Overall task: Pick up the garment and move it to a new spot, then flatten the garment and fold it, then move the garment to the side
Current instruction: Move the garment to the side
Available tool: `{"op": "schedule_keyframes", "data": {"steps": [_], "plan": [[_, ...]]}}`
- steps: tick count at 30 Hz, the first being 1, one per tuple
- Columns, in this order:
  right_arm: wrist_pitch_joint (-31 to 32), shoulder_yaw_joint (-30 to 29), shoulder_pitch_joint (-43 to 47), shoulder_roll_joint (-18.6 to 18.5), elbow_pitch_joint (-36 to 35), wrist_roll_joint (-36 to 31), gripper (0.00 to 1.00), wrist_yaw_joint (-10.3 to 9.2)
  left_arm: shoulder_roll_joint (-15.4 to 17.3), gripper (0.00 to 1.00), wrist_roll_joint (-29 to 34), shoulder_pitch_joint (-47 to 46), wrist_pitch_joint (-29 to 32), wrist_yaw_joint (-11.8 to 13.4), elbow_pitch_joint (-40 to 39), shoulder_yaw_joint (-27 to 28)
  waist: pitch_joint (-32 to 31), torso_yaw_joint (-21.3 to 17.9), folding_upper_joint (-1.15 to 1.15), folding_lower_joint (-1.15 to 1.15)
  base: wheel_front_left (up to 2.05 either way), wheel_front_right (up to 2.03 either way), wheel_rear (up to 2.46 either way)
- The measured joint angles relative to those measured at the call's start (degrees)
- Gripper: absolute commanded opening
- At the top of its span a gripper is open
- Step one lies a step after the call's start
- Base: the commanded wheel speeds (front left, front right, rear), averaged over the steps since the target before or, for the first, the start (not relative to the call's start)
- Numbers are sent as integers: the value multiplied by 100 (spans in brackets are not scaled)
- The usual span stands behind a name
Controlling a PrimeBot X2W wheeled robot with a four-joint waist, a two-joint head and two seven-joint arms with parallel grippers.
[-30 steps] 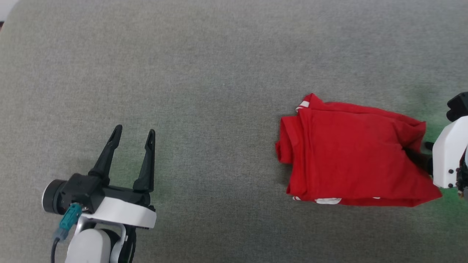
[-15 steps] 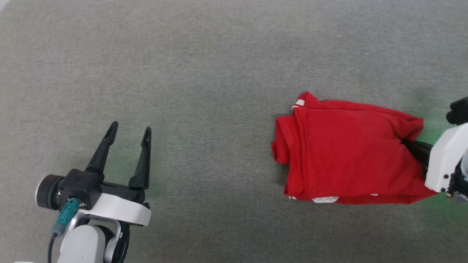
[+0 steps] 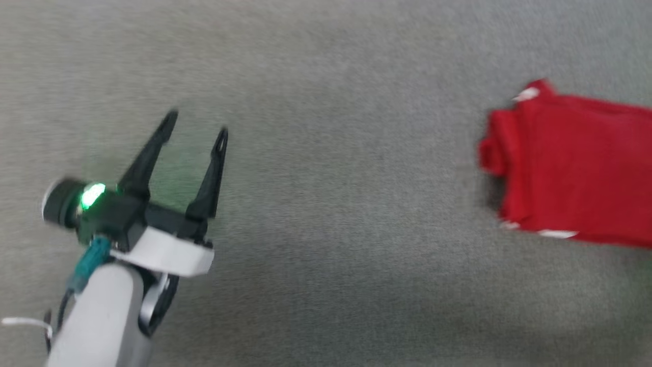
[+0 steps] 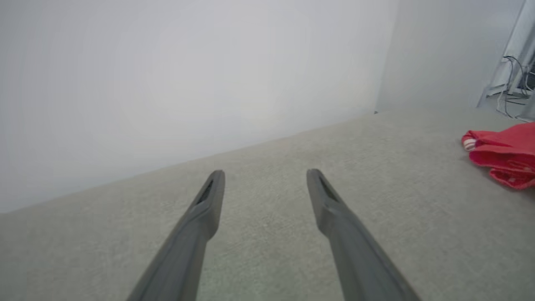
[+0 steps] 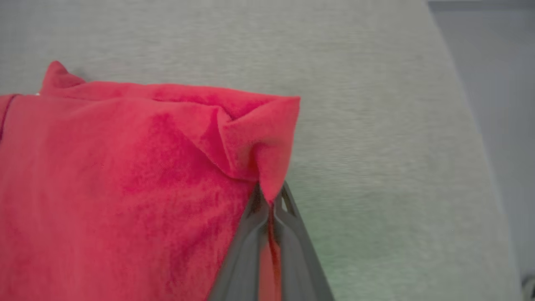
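One garment (image 3: 570, 163), clamped at its edge by right hand (image 5: 271, 196); left hand (image 3: 196, 125) spread.

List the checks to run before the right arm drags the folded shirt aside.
1. Grip: right gripper shut on the shirt at its edge: ok.
2. Fold: shirt lies in a compact folded stack: ok.
3. All layers caught between the fingers: cannot tell.
4. Other arm: left gripper open and well apart from the shirt: ok.
5. Head view sharp enough to track the drag: not ok, blurred.
6. Whole shirt inside the head view: not ok, its right side is cut off.
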Motion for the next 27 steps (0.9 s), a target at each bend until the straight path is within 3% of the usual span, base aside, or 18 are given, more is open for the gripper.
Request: {"op": "schedule_keyframes", "data": {"steps": [10, 15, 20, 27], "plan": [[-486, -478, -962, -402, 789, -601, 0, 0, 396, 100, -102, -1746, 0, 1, -113, -690, 906, -399, 0, 0, 0, 0, 0], [-1115, -634, -1623, -569, 1399, -855, 0, 1, 501, 100, -99, -2462, 0, 0, -121, -965, 1345, -497, 0, 0, 0, 0, 0], [-1794, -705, -2320, -797, 2267, -1259, 0, 0, 633, 100, -99, -2982, 0, 1, -113, -1134, 1690, -549, 0, 0, 0, 0, 0], [-2314, -722, -3000, -784, 3199, -1929, 0, 1, 684, 100, -110, -3279, 0, 0, -105, -1266, 1867, -521, 0, 0, 0, 0, 0]]}}
